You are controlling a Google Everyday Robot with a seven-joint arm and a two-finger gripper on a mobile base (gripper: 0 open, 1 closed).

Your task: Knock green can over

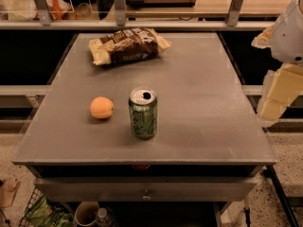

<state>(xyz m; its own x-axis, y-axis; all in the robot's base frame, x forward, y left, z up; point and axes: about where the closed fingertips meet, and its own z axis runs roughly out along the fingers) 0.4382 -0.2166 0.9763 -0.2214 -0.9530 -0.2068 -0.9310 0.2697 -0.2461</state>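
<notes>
The green can (143,113) stands upright near the front middle of the grey table (203,103). It has pale swirly markings and a silver top with a dark drinking hole. My gripper (276,97) hangs at the right edge of the view, beyond the table's right side, well to the right of the can and apart from it. The white arm (289,30) rises above it.
A round orange fruit (102,108) lies just left of the can. A brown and cream snack bag (127,45) lies at the back of the table. A rail with metal posts (118,13) runs behind the table. A basket and cups (71,215) sit under the front edge.
</notes>
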